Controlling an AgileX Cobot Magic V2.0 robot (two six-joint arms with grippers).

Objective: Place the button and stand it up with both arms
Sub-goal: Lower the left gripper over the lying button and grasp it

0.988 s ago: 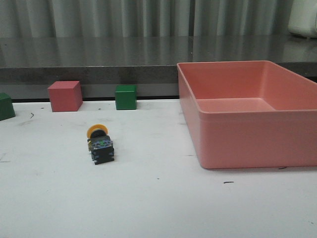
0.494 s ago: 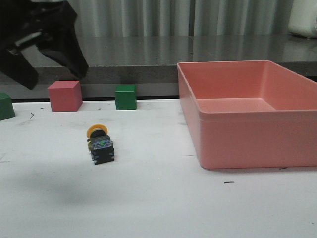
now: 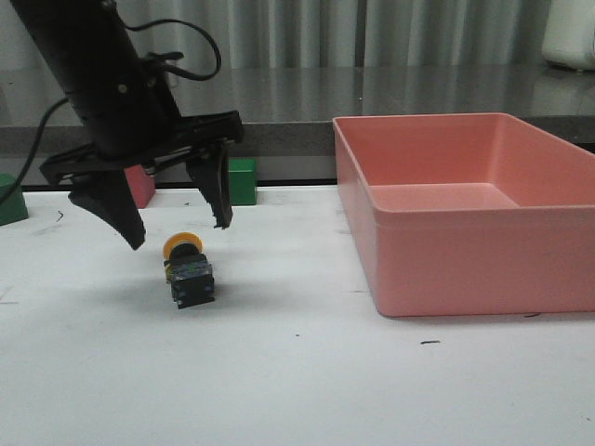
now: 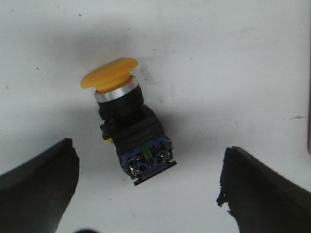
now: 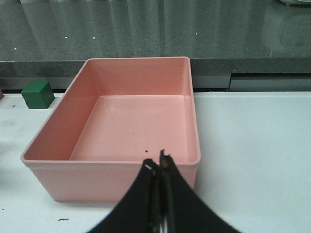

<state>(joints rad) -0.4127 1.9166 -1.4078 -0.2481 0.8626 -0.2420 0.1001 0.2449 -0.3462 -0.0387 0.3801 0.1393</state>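
The button (image 3: 187,270) lies on its side on the white table, yellow cap toward the back, contact block toward the front. My left gripper (image 3: 178,234) hangs open just above it, one finger on each side of the cap, not touching. In the left wrist view the button (image 4: 130,127) lies between the two open fingertips (image 4: 43,174). My right gripper (image 5: 156,165) is shut and empty, in front of the pink bin; it does not show in the front view.
A large pink bin (image 3: 521,251) stands on the right, also in the right wrist view (image 5: 112,167). A pink cube (image 3: 141,189) and a green cube (image 3: 244,182) sit at the back, partly behind the left arm. Another green cube (image 3: 11,200) is at the far left edge.
The left arm has come in from the upper left and dropped down over the button. The button has not moved.
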